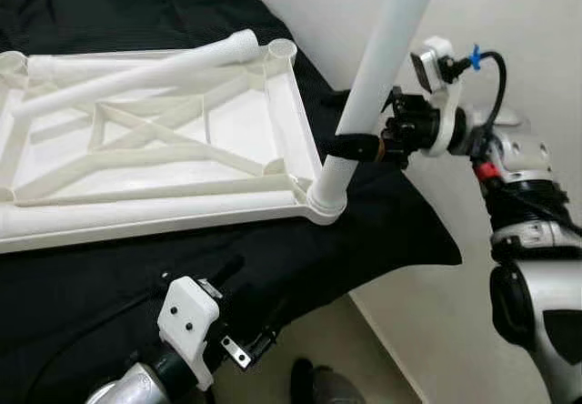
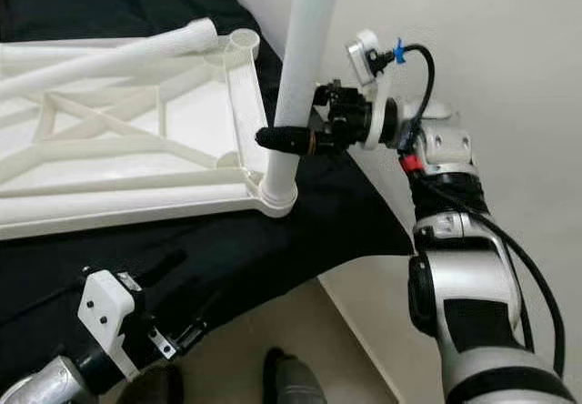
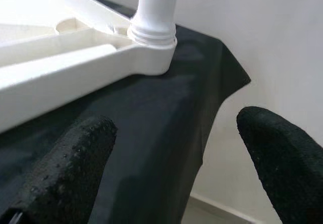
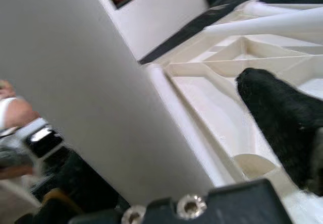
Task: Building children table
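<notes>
where the black cloth (image 1: 273, 267) covers the work surface, you have the white tabletop (image 1: 164, 140) lying upside down, ribbed underside up, reaching past the left edge of the head views. a loose leg (image 1: 136, 75) lies slanted across its far side, touching the frame. your left gripper (image 3: 176, 168) sits low at the near edge of the cloth, its white wrist mount (image 1: 189, 318) showing; its two black fingers (image 3: 65, 168) stand well apart with nothing between them, aimed at the near right corner. in that corner socket (image 1: 326, 199) an upright leg (image 1: 382, 49) stands, seated in the threaded collar, leaning slightly right. your right gripper (image 2: 286, 140) is closed around this leg well above the socket, one finger (image 4: 282, 118) wrapping the far side, the arm (image 1: 527, 204) coming in from the right beside the pale wall (image 1: 509, 13).
</notes>
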`<state>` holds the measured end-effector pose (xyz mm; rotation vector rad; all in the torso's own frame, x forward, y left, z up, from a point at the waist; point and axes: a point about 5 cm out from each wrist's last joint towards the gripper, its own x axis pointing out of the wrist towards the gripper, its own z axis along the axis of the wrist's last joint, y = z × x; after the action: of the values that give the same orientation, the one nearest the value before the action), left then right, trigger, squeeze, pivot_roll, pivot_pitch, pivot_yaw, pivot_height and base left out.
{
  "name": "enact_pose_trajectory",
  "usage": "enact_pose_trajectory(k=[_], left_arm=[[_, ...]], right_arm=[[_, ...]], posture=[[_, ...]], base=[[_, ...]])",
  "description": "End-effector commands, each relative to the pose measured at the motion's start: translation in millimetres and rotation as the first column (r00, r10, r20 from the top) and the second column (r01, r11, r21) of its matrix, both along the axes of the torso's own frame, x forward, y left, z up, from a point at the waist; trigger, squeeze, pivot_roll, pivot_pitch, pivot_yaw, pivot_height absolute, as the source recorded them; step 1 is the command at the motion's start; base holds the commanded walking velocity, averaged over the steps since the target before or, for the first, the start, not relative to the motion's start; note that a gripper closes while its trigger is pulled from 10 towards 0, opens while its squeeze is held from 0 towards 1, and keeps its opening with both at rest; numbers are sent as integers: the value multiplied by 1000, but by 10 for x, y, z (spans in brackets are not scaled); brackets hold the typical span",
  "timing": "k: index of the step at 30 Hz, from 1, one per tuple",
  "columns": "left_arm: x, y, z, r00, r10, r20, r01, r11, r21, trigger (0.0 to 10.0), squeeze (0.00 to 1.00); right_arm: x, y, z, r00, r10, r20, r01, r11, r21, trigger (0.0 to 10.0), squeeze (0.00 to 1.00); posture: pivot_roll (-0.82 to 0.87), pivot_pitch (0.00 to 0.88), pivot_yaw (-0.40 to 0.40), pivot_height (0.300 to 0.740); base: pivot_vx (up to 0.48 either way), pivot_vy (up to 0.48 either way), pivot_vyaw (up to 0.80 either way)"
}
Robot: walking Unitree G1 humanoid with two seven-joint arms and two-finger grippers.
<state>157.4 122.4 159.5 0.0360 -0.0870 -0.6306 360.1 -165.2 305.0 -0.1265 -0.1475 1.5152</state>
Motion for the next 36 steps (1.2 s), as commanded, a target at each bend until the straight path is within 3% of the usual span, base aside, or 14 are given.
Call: enact_pose_trajectory(k=[1,10,18,19,20,21,22,23,25,26,27,29,30,36], left_arm=[[-46,7,-7,1000,-8,-27,8,1000,3,10000,0],[-26,0,16,999,-10,-33,10,1000,-2,10000,0],[44,-29,-6,1000,-13,-28,13,1000,-9,10000,0],[78,-36,-26,1000,-14,-26,13,1000,-9,10000,0],[78,-36,-26,1000,-14,-26,13,1000,-9,10000,0],[122,-36,-60,1000,-13,-26,13,1000,-8,10000,0],[122,-36,-60,1000,-13,-26,13,1000,-8,10000,0],[178,-22,-116,1000,-8,-25,8,1000,-5,10000,0],[178,-22,-116,1000,-8,-25,8,1000,-5,10000,0],[263,-31,-162,1000,-2,-24,2,1000,-2,10000,0],[344,-48,-198,1000,4,-21,-4,1000,3,10000,0],[395,-54,-230,1000,10,-18,-9,1000,11,10000,0],[425,-49,-248,1000,17,-16,-16,1000,16,10000,0],[496,-33,-272,999,48,-6,-48,999,19,10000,0]], right_arm=[[-12,11,92,999,32,28,-33,999,27,0,0],[-71,-103,320,996,38,81,-42,997,60,0,0],[-93,-355,339,967,-219,132,211,975,76,0,0],[-151,-388,242,926,-363,106,354,931,92,0,0],[-151,-388,242,926,-363,106,354,931,92,0,0],[-229,-342,48,871,-489,53,482,870,98,0,0],[-229,-342,48,871,-489,53,482,870,98,0,0],[-279,-137,-600,557,-829,-54,831,555,52,0,0],[-279,-137,-600,557,-829,-54,831,555,52,0,0],[-498,195,-1243,412,-905,-106,902,422,-93,0,0],[-636,449,-1542,337,-934,-121,924,353,-147,0,0],[-654,585,-1634,321,-940,-113,931,336,-146,0,0],[-601,642,-1628,367,-924,-104,916,378,-130,0,0],[-421,651,-1512,416,-904,-97,899,425,-105,0,0]], posture=[[177,337,-101,740],[145,328,-99,740],[118,293,-118,740],[108,272,-137,740],[108,272,-137,740],[87,243,-157,740],[87,243,-157,740],[30,202,-163,740],[30,202,-163,740],[-39,151,-105,740],[2,141,-128,740],[2,127,-126,740],[-8,107,-121,740],[-4,80,-129,740]], base=[[0,0,0],[0,0,0],[0,0,0],[0,0,0],[0,0,0],[0,0,0],[0,0,0],[0,0,0],[0,0,0],[0,0,0],[0,0,0],[0,0,0],[0,0,0],[0,0,0]])
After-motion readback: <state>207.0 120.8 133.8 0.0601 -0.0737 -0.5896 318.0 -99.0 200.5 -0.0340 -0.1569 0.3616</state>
